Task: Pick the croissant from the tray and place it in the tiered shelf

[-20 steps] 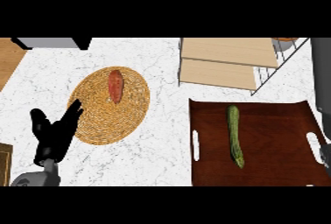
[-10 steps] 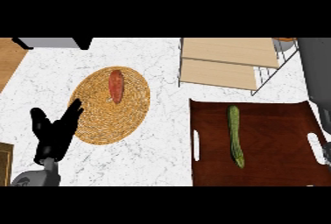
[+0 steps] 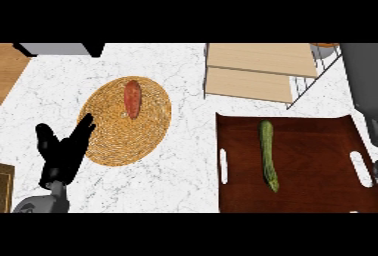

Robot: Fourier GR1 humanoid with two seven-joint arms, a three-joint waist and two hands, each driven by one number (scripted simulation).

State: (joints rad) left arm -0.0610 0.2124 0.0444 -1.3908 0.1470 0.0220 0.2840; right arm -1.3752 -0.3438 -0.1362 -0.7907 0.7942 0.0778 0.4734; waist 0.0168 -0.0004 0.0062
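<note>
The dark brown tray at the lower right carries only a long green cucumber. Behind it stands the tiered shelf, two pale wooden boards in a wire frame. A small orange-brown bit pokes out at the shelf's far right corner, cut off by the view's top; I cannot tell what it is. My left hand rests open at the lower left, fingers up, beside a woven mat. Of my right arm only the grey forearm shows along the right edge; its hand is out of view.
A round woven mat lies left of centre with a reddish oblong vegetable on its far part. A grey block sits at the top left, next to a wooden surface. White marble counter lies between mat and tray.
The grey right forearm at the upper right edge has come a little further left into view. The left hand has barely moved.
</note>
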